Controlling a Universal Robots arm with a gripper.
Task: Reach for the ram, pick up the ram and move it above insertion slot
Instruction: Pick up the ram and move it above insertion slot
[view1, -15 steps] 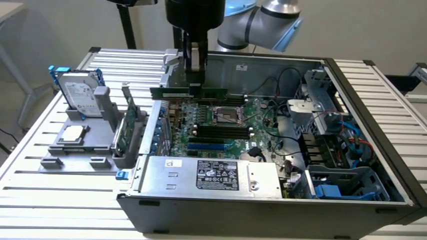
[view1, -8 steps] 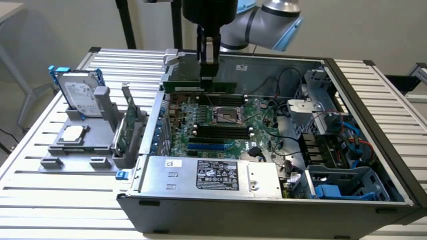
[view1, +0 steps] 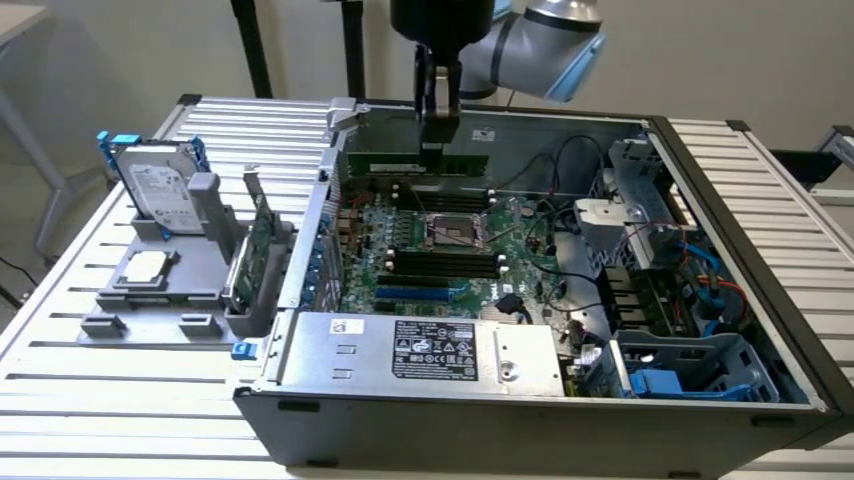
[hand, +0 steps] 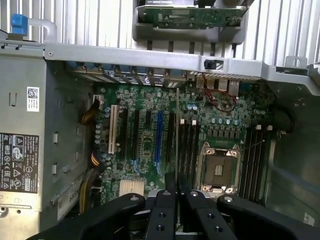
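— What's behind the bench?

— A plain pale wall runs across twelve o'clock in the exterior view, evenly lit, with no hard shadows on it.

— Any furniture?

— A slatted metal table of light ribbed aluminium fills the lower half. Dark stand poles rise at about eleven o'clock.

— And the floor?

— A strip of light floor shows at nine o'clock, past the table's edge, with the corner of another pale surface at ten o'clock.
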